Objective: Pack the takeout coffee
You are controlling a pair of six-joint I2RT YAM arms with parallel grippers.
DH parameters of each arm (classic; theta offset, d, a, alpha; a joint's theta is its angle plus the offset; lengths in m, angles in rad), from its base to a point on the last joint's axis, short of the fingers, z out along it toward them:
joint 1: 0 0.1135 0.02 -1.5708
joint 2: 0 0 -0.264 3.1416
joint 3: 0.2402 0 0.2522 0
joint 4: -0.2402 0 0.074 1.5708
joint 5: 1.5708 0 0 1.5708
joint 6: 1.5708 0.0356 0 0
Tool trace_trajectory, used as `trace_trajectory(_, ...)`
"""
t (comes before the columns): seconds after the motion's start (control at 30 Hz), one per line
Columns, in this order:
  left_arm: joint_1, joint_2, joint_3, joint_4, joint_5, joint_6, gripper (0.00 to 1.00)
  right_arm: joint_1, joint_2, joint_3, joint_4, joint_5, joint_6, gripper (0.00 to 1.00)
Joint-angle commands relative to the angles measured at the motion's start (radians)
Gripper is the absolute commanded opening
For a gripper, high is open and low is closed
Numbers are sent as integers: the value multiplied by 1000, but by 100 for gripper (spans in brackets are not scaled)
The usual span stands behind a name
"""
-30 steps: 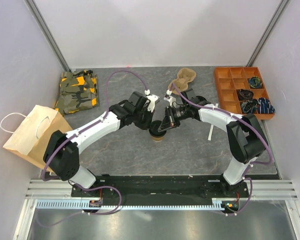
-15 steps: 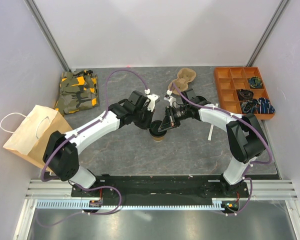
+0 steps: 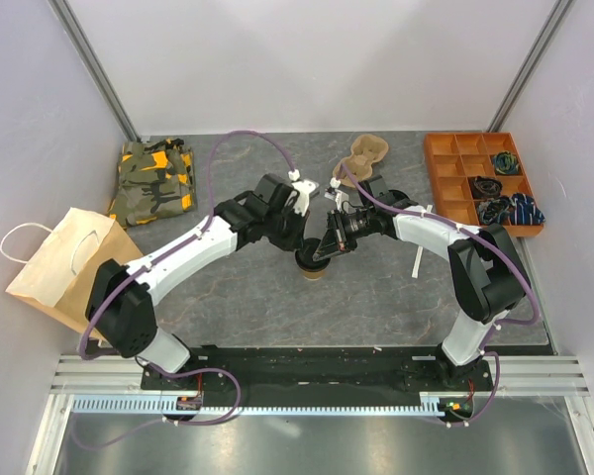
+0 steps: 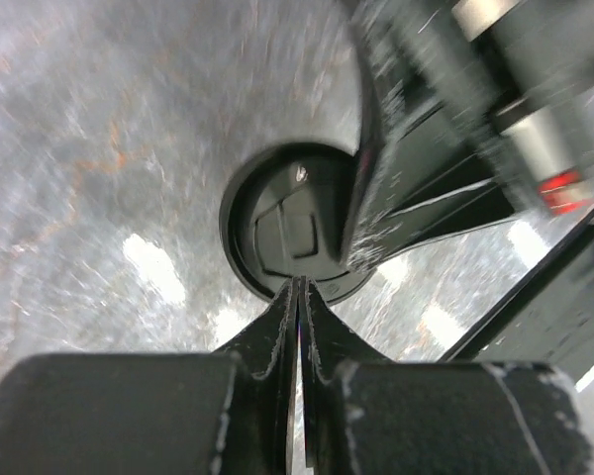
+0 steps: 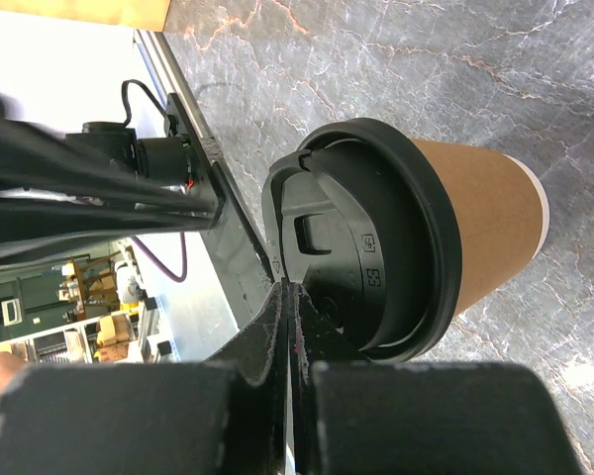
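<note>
The takeout coffee cup [image 3: 313, 270] stands upright on the grey table, tan with a black lid [image 3: 310, 259] on top. In the right wrist view the cup's tan wall [image 5: 490, 223] and lid [image 5: 376, 233] fill the middle. My right gripper [image 5: 289, 287] is shut, its tips against the lid's top near the rim. My left gripper [image 4: 299, 283] is shut too, its tips at the near edge of the lid [image 4: 282, 233]. In the top view both grippers, left [image 3: 299, 247] and right [image 3: 324, 251], meet over the cup from opposite sides.
A brown paper bag with white handles [image 3: 67, 265] lies at the left edge. A moulded-pulp carrier [image 3: 364, 154] sits at the back centre. A camouflage cloth [image 3: 153, 181] lies at the back left. An orange compartment tray [image 3: 480, 178] with small items is at the back right.
The left arm's wrist has shifted slightly and its cable loop has risen. The cup and the right arm have not visibly moved.
</note>
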Motion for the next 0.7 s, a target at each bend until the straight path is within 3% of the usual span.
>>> trace_trajectory(0.0,-8,48,-73,19,15,-7,8,-8,23,-25,-16,73,-36,1)
trace_trajectory(0.33,-3,-15,-37,6,72,-24,9,-8,19,1,-16,42,-30,1)
trace_trajectory(0.67,49,-73,-63,181,328,-160,22,-7,-140,24,36,-59,25,5)
